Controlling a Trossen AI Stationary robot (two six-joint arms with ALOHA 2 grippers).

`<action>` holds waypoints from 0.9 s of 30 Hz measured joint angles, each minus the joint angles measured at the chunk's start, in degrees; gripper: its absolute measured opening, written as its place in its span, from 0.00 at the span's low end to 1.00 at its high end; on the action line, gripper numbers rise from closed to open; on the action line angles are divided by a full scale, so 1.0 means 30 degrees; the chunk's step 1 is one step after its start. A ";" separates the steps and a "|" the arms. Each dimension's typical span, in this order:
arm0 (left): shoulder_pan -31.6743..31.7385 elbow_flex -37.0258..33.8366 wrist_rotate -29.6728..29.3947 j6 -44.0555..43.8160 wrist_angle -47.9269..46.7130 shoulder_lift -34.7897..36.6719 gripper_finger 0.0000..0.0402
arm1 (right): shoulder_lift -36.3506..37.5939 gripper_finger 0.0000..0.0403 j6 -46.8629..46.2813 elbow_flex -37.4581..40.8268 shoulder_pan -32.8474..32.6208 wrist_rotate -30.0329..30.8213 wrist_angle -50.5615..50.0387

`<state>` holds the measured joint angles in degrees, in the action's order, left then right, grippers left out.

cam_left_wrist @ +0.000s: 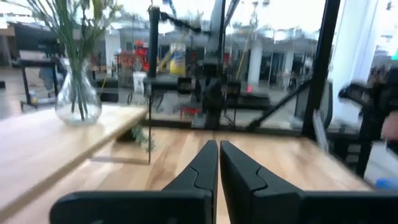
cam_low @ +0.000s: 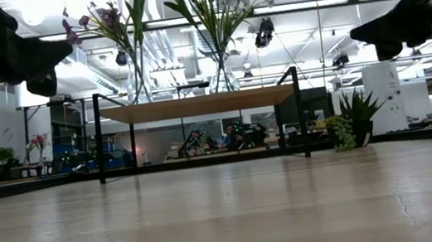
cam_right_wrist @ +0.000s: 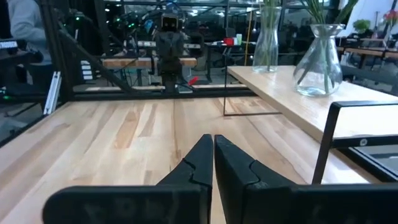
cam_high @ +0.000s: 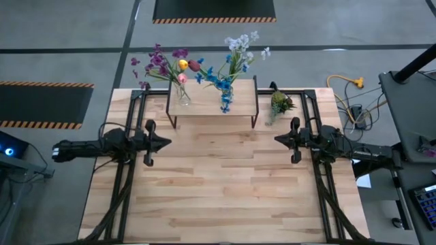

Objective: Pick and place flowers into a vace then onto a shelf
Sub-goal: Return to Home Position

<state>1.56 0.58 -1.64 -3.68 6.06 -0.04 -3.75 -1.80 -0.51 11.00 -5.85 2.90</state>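
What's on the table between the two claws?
Nothing: the high view shows only bare tabletop between the left claw and the right claw; the shelf stands farther back.

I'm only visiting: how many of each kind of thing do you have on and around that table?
Clear glass vases: 2
Bunches of long green-stemmed artificial flowers: 2
Low light-wood shelf on black metal legs: 1
Stubby yellow-green tuft plant: 1
Dark robot arms, jaws shut: 2
Total: 8

overhead, table-level, two wrist views, all sharing shelf (cam_high: 204,107)
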 joint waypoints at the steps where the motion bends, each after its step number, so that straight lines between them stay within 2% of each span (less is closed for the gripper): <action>1: 0.0010 0.0000 -0.0004 0.0170 -0.0287 -0.0077 0.00 | 0.0000 0.02 0.0043 0.0000 -0.0001 -0.0017 0.0007; 20: 0.0015 0.0007 -0.0608 0.1529 -0.0677 -0.0273 0.00 | -0.0191 0.02 0.0285 0.0000 0.0000 -0.0078 -0.0416; 27: 0.0015 0.0007 -0.0601 -0.0013 -0.0677 -0.0376 0.00 | -0.0568 0.02 0.0315 0.0000 0.0000 -0.0056 -0.0486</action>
<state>1.61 0.60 -3.44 -3.72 4.03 -1.17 -5.45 -0.85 -0.51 11.00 -6.02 1.44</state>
